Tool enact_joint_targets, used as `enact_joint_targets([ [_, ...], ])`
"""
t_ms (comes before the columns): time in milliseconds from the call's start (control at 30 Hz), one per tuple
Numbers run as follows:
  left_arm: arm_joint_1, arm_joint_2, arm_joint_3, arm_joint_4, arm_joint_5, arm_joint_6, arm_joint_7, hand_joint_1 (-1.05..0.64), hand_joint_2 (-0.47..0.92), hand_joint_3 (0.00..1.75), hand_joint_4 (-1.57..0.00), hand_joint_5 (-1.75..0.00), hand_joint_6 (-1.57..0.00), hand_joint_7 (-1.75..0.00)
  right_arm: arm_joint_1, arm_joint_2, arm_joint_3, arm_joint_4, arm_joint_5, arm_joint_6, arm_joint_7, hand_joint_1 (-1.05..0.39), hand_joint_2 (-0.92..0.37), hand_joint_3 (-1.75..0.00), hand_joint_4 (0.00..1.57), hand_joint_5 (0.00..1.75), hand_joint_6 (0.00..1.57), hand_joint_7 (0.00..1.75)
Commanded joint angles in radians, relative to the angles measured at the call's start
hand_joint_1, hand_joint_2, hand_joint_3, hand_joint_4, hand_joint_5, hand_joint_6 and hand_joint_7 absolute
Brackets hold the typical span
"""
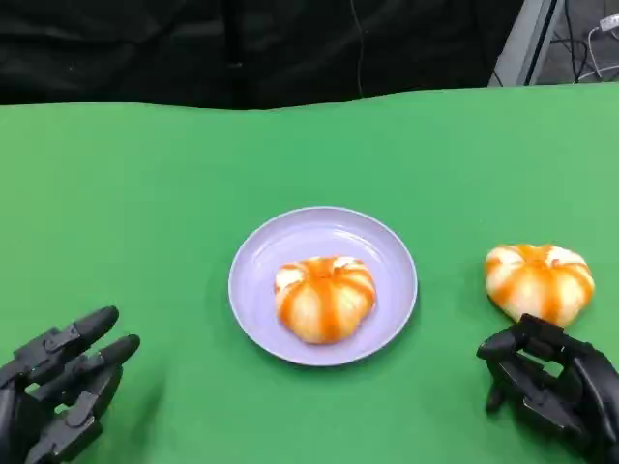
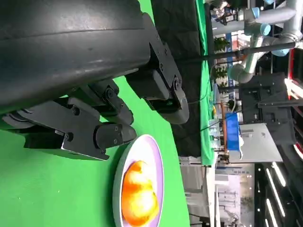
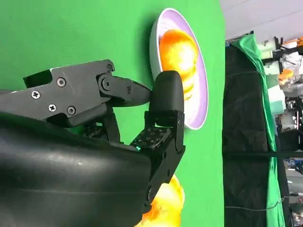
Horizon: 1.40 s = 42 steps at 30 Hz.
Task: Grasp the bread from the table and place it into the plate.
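Note:
A round bread bun with orange stripes (image 1: 324, 297) lies in the lavender plate (image 1: 259, 253) at the table's middle; the left wrist view shows this bun (image 2: 137, 194) in the plate (image 2: 153, 146) too. A second striped bun (image 1: 539, 280) rests on the green cloth at the right. My right hand (image 1: 553, 387) sits just in front of that bun, fingers curled, nothing held; in the right wrist view the bun (image 3: 165, 205) lies close beside the hand (image 3: 118, 123). My left hand (image 1: 60, 382) hovers at the lower left with fingers apart, holding nothing.
The green table cloth (image 1: 145, 193) stretches wide around the plate. A black backdrop (image 1: 242, 48) stands behind the table's far edge. A grey frame post (image 1: 527, 39) rises at the far right.

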<state>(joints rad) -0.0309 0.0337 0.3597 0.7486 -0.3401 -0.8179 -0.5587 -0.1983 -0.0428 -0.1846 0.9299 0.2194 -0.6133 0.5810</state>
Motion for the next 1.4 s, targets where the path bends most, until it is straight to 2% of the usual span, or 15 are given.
enact_joint_targets([
  [33, -0.004, 0.025, -0.001, 0.008, -0.003, -0.017, 0.014, 0.09, 0.92, 0.48, -0.89, -0.03, -0.89, -0.04, 0.000, -0.015, -0.007, 0.001, 0.007, 0.000, -0.005, -0.23, -0.92, -0.48, 0.61, 1.74, 0.75, 1.08],
  [233, -0.003, 0.026, -0.004, 0.009, -0.005, -0.018, 0.016, 0.09, 0.92, 0.48, -0.90, -0.03, -0.89, -0.04, 0.000, -0.015, -0.007, 0.001, 0.007, 0.000, -0.005, -0.23, -0.92, -0.48, 0.61, 1.74, 0.75, 1.08],
  [267, -0.010, 0.041, -0.002, 0.039, 0.080, -0.063, 0.099, 0.09, 0.92, 0.48, -0.90, -0.03, -0.89, -0.04, 0.000, -0.015, -0.008, 0.004, 0.008, -0.001, -0.003, -0.23, -0.92, -0.48, 0.61, 1.74, 0.75, 1.08],
  [300, -0.015, 0.052, -0.003, 0.063, 0.147, -0.098, 0.167, 0.07, 0.80, 0.69, -1.00, -0.58, -1.01, -0.46, -0.001, -0.016, -0.009, 0.005, 0.009, -0.002, -0.002, -0.23, -0.92, -0.48, 0.61, 1.74, 0.74, 1.08],
  [333, -0.020, 0.060, -0.004, 0.083, 0.198, -0.125, 0.221, 0.05, 0.66, 0.92, -0.96, -1.09, -0.99, -0.92, -0.001, -0.016, -0.009, 0.007, 0.009, -0.002, -0.001, -0.24, -0.92, -0.48, 0.61, 1.74, 0.74, 1.08],
  [400, -0.026, 0.069, -0.013, 0.107, 0.247, -0.152, 0.282, 0.04, 0.58, 1.06, -0.94, -1.38, -0.96, -1.19, -0.001, -0.016, -0.009, 0.007, 0.009, -0.003, -0.001, -0.24, -0.92, -0.48, 0.61, 1.74, 0.74, 1.08],
  [433, -0.028, 0.072, -0.019, 0.116, 0.258, -0.160, 0.301, 0.04, 0.57, 1.08, -0.94, -1.42, -0.96, -1.23, -0.001, -0.016, -0.010, 0.007, 0.009, -0.003, 0.000, -0.24, -0.92, -0.48, 0.61, 1.74, 0.74, 1.08],
  [900, -0.028, 0.099, -0.073, 0.145, 0.305, -0.194, 0.409, 0.04, 0.58, 1.07, -0.89, -1.47, -0.91, -1.29, -0.001, -0.016, -0.010, 0.005, 0.008, -0.004, -0.002, -0.24, -0.92, -0.47, 0.62, 1.74, 0.74, 1.08],
  [1400, -0.028, 0.110, -0.098, 0.152, 0.304, -0.199, 0.437, 0.03, 0.58, 1.06, -0.90, -1.46, -0.91, -1.28, -0.002, -0.018, -0.009, 0.006, 0.005, -0.006, -0.003, -0.25, -0.92, -0.48, 0.62, 1.74, 0.74, 1.09],
])
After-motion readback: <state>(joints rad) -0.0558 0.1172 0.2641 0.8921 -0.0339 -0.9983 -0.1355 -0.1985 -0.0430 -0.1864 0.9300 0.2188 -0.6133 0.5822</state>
